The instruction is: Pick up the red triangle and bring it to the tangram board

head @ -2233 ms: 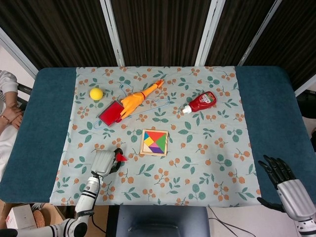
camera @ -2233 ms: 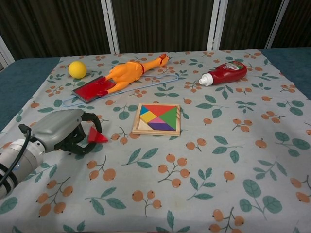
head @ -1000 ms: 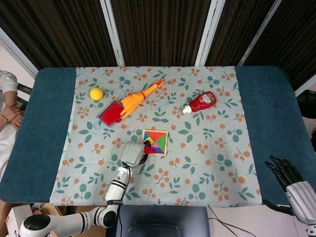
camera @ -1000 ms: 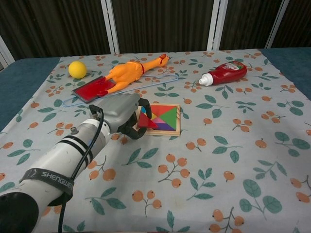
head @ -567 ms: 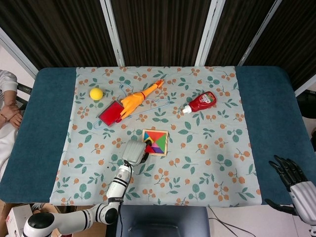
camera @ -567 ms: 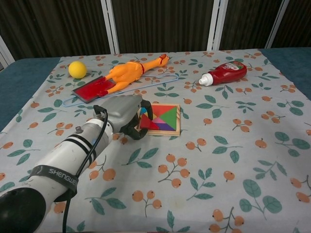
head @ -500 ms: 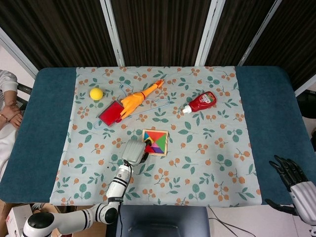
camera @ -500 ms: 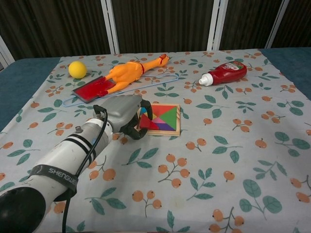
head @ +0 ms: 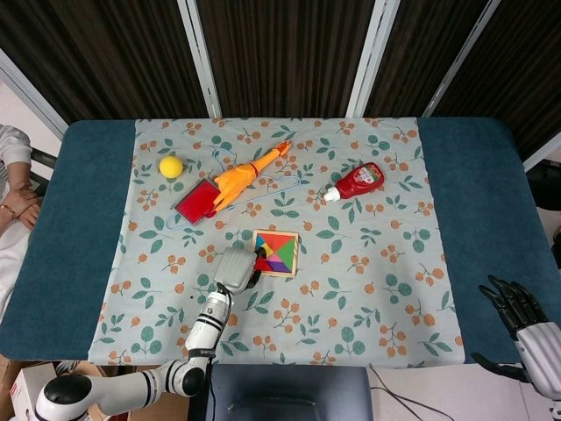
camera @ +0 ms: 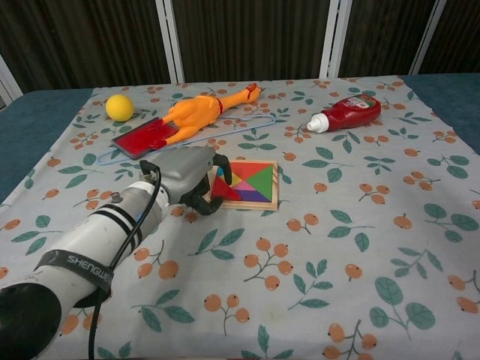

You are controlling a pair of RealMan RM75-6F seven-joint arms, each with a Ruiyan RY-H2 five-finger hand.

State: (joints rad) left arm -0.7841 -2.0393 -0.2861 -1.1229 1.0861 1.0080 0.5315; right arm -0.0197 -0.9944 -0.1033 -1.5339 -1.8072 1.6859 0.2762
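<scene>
The red triangle (camera: 223, 189) is pinched in the dark fingertips of my left hand (camera: 186, 174), right over the left edge of the wooden tangram board (camera: 255, 183). In the head view the left hand (head: 235, 268) sits just left of the board (head: 280, 248), with the red triangle (head: 261, 262) at the board's lower left corner. The board is filled with coloured pieces. I cannot tell whether the triangle touches the board. My right hand (head: 519, 317) hangs off the table's front right corner, fingers spread, holding nothing.
A rubber chicken (camera: 196, 114) lies on a red flat piece (camera: 142, 139) and a blue wire hanger at the back left. A yellow ball (camera: 119, 107) sits further left. A ketchup bottle (camera: 349, 112) lies at the back right.
My left hand carried the red triangle from the front left of the cloth rightward to the board's left edge. Over the last half second it barely shifted. The right hand shifted slightly to the right.
</scene>
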